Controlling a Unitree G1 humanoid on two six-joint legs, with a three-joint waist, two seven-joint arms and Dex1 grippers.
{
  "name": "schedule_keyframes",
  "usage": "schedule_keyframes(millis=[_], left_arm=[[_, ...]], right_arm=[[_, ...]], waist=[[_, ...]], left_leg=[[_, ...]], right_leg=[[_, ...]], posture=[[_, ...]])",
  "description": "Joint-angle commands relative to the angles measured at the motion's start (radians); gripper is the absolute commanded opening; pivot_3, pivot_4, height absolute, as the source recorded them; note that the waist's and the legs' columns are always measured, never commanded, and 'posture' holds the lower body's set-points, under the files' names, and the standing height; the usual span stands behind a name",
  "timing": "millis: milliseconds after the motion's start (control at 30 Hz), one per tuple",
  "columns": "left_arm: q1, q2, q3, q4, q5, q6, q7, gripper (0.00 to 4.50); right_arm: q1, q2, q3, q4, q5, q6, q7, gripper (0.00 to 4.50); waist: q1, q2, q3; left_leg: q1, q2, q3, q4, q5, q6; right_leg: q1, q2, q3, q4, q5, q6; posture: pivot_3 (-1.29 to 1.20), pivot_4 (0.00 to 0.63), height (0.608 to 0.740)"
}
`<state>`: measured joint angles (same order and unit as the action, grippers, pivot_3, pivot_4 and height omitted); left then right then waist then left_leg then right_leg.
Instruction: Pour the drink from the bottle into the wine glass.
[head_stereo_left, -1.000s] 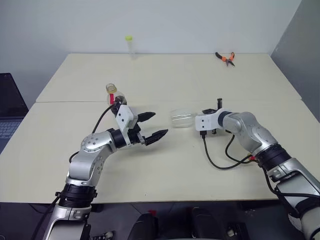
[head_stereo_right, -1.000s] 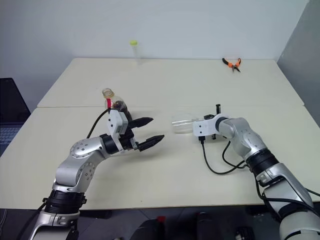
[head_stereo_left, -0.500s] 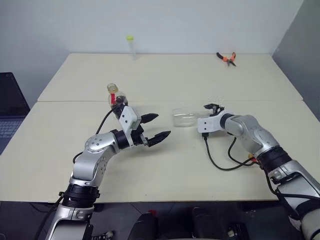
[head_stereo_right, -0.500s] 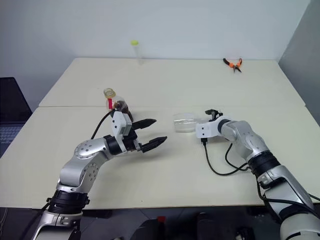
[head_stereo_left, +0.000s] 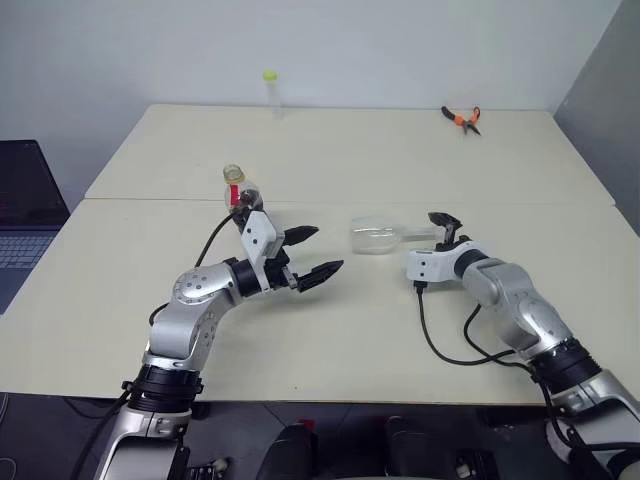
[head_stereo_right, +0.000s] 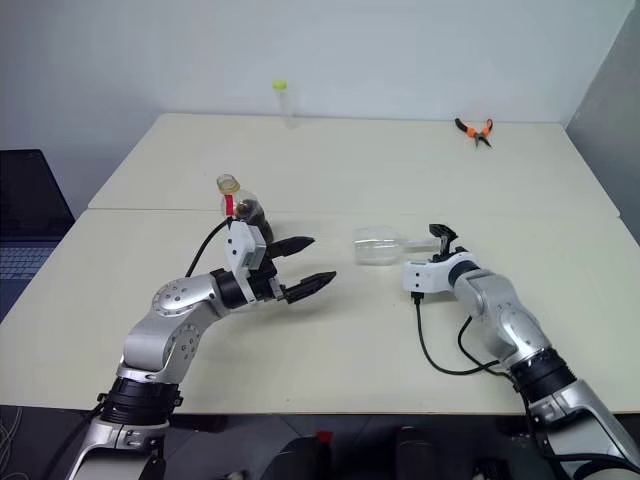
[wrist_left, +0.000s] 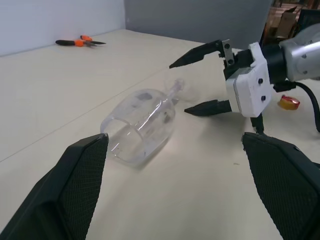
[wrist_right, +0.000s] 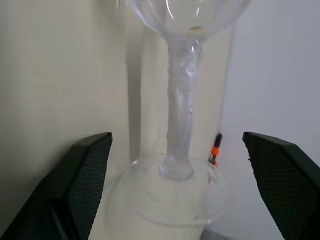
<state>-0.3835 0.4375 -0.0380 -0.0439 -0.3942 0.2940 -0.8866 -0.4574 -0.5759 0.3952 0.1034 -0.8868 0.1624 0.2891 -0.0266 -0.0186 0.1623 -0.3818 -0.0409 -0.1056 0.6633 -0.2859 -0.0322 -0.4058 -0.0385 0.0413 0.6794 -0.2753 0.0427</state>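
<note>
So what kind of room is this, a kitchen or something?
More likely a lab or workshop than a kitchen: plain pale tables against bare walls, orange-handled pliers at the far edge, and a laptop off to one side. The wine glass lies on its side.

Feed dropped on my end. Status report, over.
Both end effectors open, left, right, holding nothing. Glass lying on its side, right end effector at its stem. Bottle upright behind left arm. Nothing blocking.

Orange pliers (head_stereo_left: 461, 117), capped tube (head_stereo_left: 270, 88), laptop (head_stereo_left: 25, 215)
</note>
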Motion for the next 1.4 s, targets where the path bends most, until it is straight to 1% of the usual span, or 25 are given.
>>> schedule_keyframes(millis=[33,100,200,333,567,733,1000,1100,1233,1267,1333,1400], left_arm=[[-0.024,-0.006,-0.003,-0.011,0.000,-0.019,-0.006,4.50],[-0.028,-0.009,-0.005,-0.005,0.000,-0.019,-0.011,4.50],[-0.034,-0.010,-0.008,0.001,0.001,-0.021,-0.015,4.50],[-0.043,-0.012,-0.009,0.011,0.004,-0.024,-0.020,4.50],[-0.044,-0.018,-0.011,0.008,0.007,-0.023,-0.016,4.50],[-0.041,-0.021,-0.010,0.004,0.010,-0.023,-0.009,4.50],[-0.032,-0.022,-0.008,0.009,0.013,-0.032,-0.006,4.50],[-0.032,-0.025,-0.006,0.017,0.015,-0.039,-0.007,4.50],[-0.029,-0.025,-0.003,0.021,0.017,-0.045,-0.006,4.50],[-0.028,-0.025,0.000,0.022,0.017,-0.046,-0.003,4.50],[-0.024,-0.026,0.004,0.022,0.015,-0.045,0.003,4.50],[-0.021,-0.028,0.007,0.020,0.013,-0.044,0.009,4.50]], right_arm=[[0.037,0.043,-0.029,-0.034,-0.082,0.090,-0.136,4.48],[0.055,0.072,-0.023,-0.021,-0.105,0.113,-0.193,4.48],[0.062,0.099,-0.012,-0.004,-0.125,0.129,-0.229,4.48],[0.028,0.123,0.005,0.065,-0.136,0.111,-0.282,4.48],[-0.050,0.153,0.063,0.193,-0.142,0.070,-0.307,4.48],[-0.133,0.194,0.101,0.316,-0.148,0.047,-0.337,4.48],[-0.221,0.245,0.148,0.443,-0.138,0.012,-0.342,4.48],[-0.252,0.269,0.156,0.505,-0.128,0.004,-0.341,3.91],[-0.258,0.277,0.148,0.496,-0.109,0.008,-0.322,2.54],[-0.251,0.279,0.146,0.474,-0.105,0.016,-0.313,2.09],[-0.232,0.284,0.145,0.427,-0.101,0.029,-0.288,1.46],[-0.211,0.288,0.142,0.377,-0.098,0.045,-0.262,0.70]], waist=[[0.000,0.000,0.000],[-0.001,0.000,0.000],[-0.002,0.000,0.000],[-0.004,0.000,0.000],[-0.012,-0.001,-0.001],[-0.035,-0.003,-0.002],[-0.058,-0.004,-0.003],[-0.061,-0.004,-0.003],[-0.061,-0.004,-0.003],[-0.061,-0.004,-0.003],[-0.061,-0.004,-0.003],[-0.060,-0.004,-0.003]], left_leg=[[0.000,0.000,0.000,0.000,0.000,0.000],[0.000,0.000,0.000,0.000,0.000,0.000],[0.000,0.000,0.000,0.000,0.000,0.000],[0.001,0.000,0.000,0.000,0.000,0.000],[0.002,0.001,0.001,0.000,0.000,0.000],[0.003,0.002,0.001,-0.001,0.000,0.000],[0.005,0.003,0.001,-0.002,0.000,0.000],[0.007,0.003,0.001,-0.002,0.000,0.000],[0.007,0.003,0.001,-0.002,0.000,0.000],[0.006,0.003,0.001,-0.002,0.000,0.000],[0.006,0.003,0.001,-0.002,0.000,0.000],[0.006,0.003,0.001,-0.002,0.000,0.000]], right_leg=[[0.000,0.000,0.000,0.000,0.000,0.000],[0.000,0.000,0.000,0.000,0.000,0.000],[0.000,0.000,0.000,0.000,0.000,0.000],[0.000,0.001,0.000,0.000,0.000,0.000],[0.000,0.001,0.001,0.001,0.000,0.000],[0.001,0.001,0.001,0.001,0.000,0.000],[0.001,0.002,0.002,0.001,0.001,-0.001],[0.002,0.002,0.003,0.002,0.001,-0.001],[0.002,0.002,0.003,0.002,0.001,-0.001],[0.002,0.002,0.003,0.001,0.001,-0.001],[0.001,0.002,0.003,0.001,0.001,-0.001],[0.001,0.002,0.003,0.001,0.001,-0.001]], posture=[[0.00,0.150,0.740],[0.00,0.150,0.740],[0.00,0.150,0.740],[0.00,0.150,0.740],[0.00,0.150,0.740],[0.00,0.150,0.740],[0.00,0.150,0.740],[0.00,0.150,0.740],[0.00,0.150,0.740],[0.00,0.150,0.740],[0.00,0.150,0.740],[0.00,0.150,0.740]])
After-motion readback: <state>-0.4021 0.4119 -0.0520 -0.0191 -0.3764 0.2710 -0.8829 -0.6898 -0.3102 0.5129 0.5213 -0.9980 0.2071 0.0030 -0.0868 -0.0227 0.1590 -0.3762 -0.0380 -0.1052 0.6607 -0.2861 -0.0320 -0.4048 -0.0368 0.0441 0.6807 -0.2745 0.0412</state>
